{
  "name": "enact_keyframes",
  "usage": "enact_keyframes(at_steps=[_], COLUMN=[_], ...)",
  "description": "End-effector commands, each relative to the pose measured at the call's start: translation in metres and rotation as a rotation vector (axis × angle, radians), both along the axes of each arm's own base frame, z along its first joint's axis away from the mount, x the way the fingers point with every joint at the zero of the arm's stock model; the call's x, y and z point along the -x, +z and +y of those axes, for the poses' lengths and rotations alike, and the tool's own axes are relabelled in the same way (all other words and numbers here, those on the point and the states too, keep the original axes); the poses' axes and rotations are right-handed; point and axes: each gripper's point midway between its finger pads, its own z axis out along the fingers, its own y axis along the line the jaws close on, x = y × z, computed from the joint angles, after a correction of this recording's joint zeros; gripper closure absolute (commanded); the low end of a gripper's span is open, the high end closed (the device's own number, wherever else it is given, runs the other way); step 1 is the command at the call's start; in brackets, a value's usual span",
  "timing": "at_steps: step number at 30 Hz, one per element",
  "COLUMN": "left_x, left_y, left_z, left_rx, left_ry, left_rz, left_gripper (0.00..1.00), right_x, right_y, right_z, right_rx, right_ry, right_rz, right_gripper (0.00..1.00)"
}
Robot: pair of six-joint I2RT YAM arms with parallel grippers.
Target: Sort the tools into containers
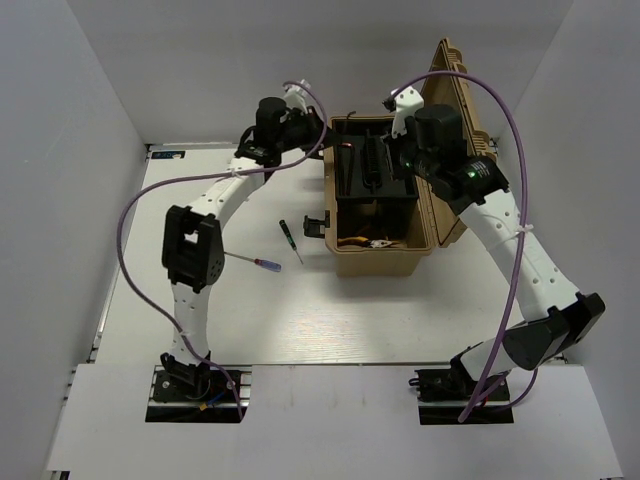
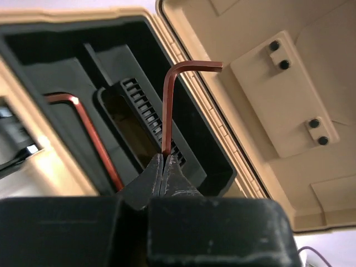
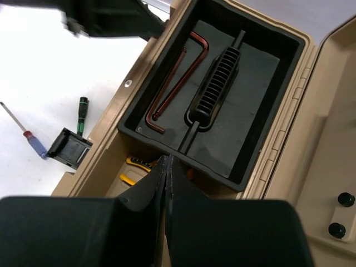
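My left pincer (image 2: 162, 167) clenched on hex key (image 2: 169, 105), at long leg's tip, above black tray (image 2: 50, 72). Judged stiff, light, slick; thin shank may pivot. Right pincer (image 3: 167, 167) closed, empty, over toolbox (image 3: 105, 133).
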Motion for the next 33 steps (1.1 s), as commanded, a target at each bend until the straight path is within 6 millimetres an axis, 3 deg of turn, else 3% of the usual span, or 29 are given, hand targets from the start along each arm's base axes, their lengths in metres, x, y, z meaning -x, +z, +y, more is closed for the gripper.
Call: enact_keyframes(at_steps=[1,3,5,7,8,9,10,11,12,14,15,18,20,21,22,23,24,25,26,27,28,29,30,31,32,33], left_x=[0.004,-0.003,-0.012,-0.017,-0.02,-0.021,-0.027,-0.027,-0.029,-0.031,-0.031,-0.032,-0.027,-0.024,-0.019,-0.015,-0.001,0.008,0.015,0.025,0.055,0.065,0.078,0.099,0.126,0.146], left_y=[0.036,0.033,0.017,0.019,0.008,0.016,0.009,0.007,0.007,-0.001,-0.001,-0.005,0.012,0.021,0.028,0.027,0.062,0.072,0.048,0.049,0.094,0.046,0.049,0.01,0.036,0.023], left_z=[-0.021,-0.027,-0.029,-0.033,-0.033,-0.034,-0.032,-0.03,-0.034,-0.031,-0.031,-0.029,-0.027,-0.025,-0.022,-0.015,0.001,0.013,0.031,0.05,0.077,0.109,0.132,0.161,0.199,0.22], left_rx=[0.091,0.09,0.078,0.081,0.065,0.074,0.062,0.05,0.044,0.023,0.017,0.001,0.015,0.012,-0.005,-0.032,-0.037,-0.07,-0.134,-0.158,-0.121,-0.211,-0.226,-0.324,-0.323,-0.363], left_ry=[-0.049,-0.017,0.026,0.051,0.062,0.061,0.089,0.101,0.116,0.137,0.135,0.143,0.143,0.141,0.136,0.151,0.198,0.224,0.291,0.337,0.389,0.497,0.582,0.649,0.791,0.85], left_rz=[-0.051,-0.039,-0.002,0.002,0.029,0.013,0.027,0.047,0.051,0.081,0.074,0.082,0.058,0.043,0.019,0.013,-0.038,-0.076,-0.038,-0.033,-0.097,-0.014,-0.025,0.045,-0.005,0.033], left_gripper=[1.0,1.0,1.0,1.0,0.99,0.95,0.91,0.83,0.65,0.55,0.44,0.44,0.45,0.51,0.66,0.75,0.85,1.0,1.0,1.0,1.0,1.0,0.99,0.92,0.6,0.44], right_x=[-0.006,-0.006,-0.008,-0.008,-0.009,-0.009,-0.009,-0.01,-0.009,-0.011,-0.012,-0.011,-0.009,-0.006,0.007,0.015,0.026,0.041,0.055,0.057,0.052,0.06,0.057,0.052,0.059,0.049], right_y=[0.015,0.012,0.011,0.008,0.005,0.006,0.003,0.001,0.003,-0.001,0.0,-0.003,-0.006,-0.007,-0.012,-0.017,-0.026,-0.024,-0.031,-0.038,-0.041,-0.052,-0.044,-0.077,-0.078,-0.057], right_z=[-0.006,-0.005,-0.005,-0.003,-0.003,-0.003,-0.002,-0.002,-0.002,-0.001,-0.001,0.002,0.005,0.012,0.029,0.036,0.053,0.068,0.078,0.09,0.103,0.123,0.132,0.152,0.165,0.174], right_rx=[-0.01,-0.01,-0.009,-0.007,-0.004,-0.006,-0.003,-0.002,-0.004,0.002,0.001,0.002,0.008,-0.005,-0.029,-0.018,-0.032,-0.069,-0.076,-0.08,-0.072,-0.046,-0.045,-0.011,0.002,-0.029], right_ry=[-0.029,-0.025,-0.029,-0.023,-0.024,-0.026,-0.021,-0.023,-0.02,-0.023,-0.024,-0.007,0.017,0.068,0.182,0.247,0.37,0.483,0.546,0.582,0.602,0.639,0.644,0.652,0.666,0.621], right_rz=[-0.063,-0.054,-0.049,-0.045,-0.04,-0.042,-0.037,-0.034,-0.037,-0.029,-0.032,-0.024,-0.017,-0.005,0.03,0.047,0.087,0.112,0.161,0.204,0.217,0.263,0.245,0.317,0.318,0.278], right_gripper=[1.0,1.0,1.0,1.0,1.0,1.0,1.0,1.0,1.0,1.0,1.0,1.0,1.0,0.97,0.92,0.89,0.87,0.87,0.87,0.89,0.92,0.92,0.94,0.94,0.94,0.92])
